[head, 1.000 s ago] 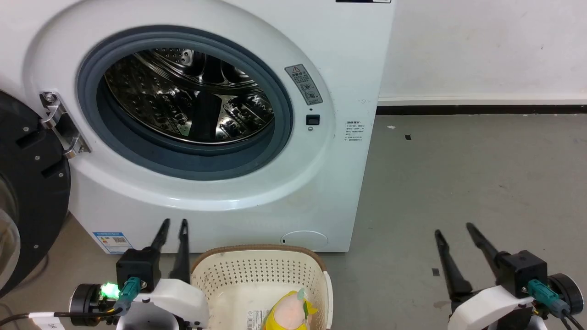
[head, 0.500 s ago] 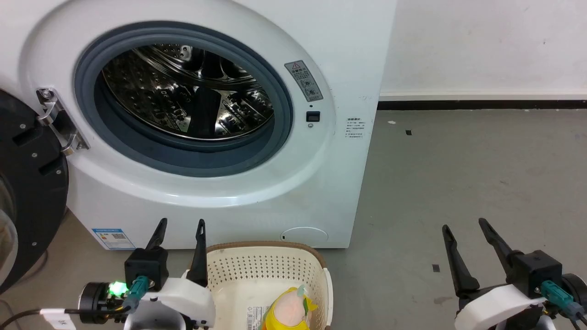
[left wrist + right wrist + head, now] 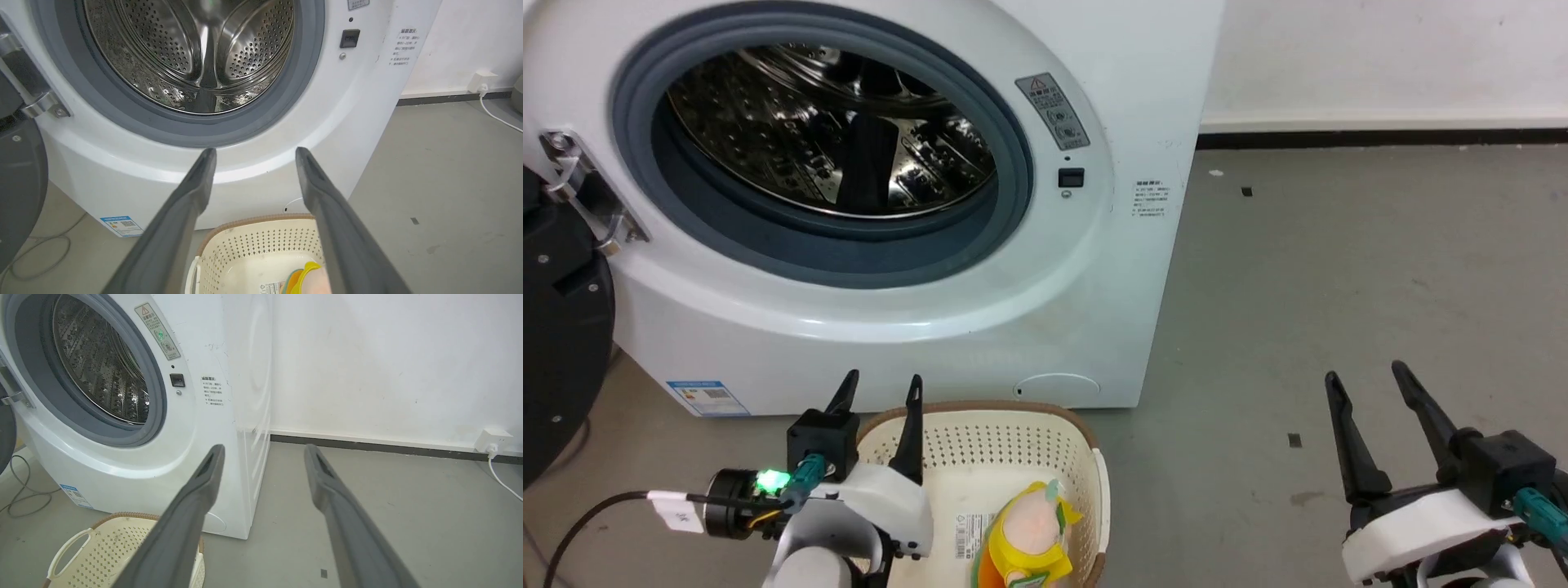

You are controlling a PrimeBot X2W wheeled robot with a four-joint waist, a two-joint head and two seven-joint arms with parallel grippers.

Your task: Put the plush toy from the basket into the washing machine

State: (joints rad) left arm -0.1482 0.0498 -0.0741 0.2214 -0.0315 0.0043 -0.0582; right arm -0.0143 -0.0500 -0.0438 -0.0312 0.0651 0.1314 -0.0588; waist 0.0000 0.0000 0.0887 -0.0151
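Approach is judged the step in hand: one plush toy is seen untouched in the one cream basket, at its near right. Two grippers are counted, the left gripper held above the basket's left rim and the right gripper well apart over the floor, both spread wide with nothing held. A dip onto the toy's soft body and a closing are called for next; beyond, one washing machine is seen, door swung open, steel drum exposed.
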